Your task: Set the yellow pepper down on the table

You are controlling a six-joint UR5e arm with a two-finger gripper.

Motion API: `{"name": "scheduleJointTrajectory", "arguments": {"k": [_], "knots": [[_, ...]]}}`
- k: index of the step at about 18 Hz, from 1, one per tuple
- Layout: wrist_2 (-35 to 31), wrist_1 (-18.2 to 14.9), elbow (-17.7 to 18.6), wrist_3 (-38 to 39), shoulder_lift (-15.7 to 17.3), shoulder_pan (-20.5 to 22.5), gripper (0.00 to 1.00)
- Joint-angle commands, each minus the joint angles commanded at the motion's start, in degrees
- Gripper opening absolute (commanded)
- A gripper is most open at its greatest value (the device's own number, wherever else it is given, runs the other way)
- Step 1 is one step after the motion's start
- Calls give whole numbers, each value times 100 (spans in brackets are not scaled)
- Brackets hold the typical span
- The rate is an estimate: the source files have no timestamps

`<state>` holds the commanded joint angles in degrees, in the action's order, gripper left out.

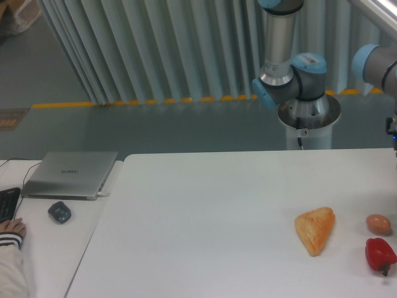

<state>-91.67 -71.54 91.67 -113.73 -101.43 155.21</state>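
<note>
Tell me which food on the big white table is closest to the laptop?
The orange-tan pastry. It lies farthest left of the three foods, on the laptop's side, while the egg and the red pepper sit near the right edge.

The desk [205, 211] lies bare across the middle and left of the frame. Obstacles cluster at lower right: a pastry [316, 230], an egg [378, 223] and a red pepper [380, 254], near one another with narrow gaps between.
</note>
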Motion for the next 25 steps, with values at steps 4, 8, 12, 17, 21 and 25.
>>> {"name": "scheduleJointTrajectory", "arguments": {"k": [4,8,12,17,21,25], "knots": [[-9,9,53,246,132,149,100],[-9,18,62,343,203,281,100],[26,61,0,439,185,518,100],[474,27,-271,457,106,879,100],[448,44,-623,449,-297,993,100],[483,105,-1106,449,-798,1107,100]]}}
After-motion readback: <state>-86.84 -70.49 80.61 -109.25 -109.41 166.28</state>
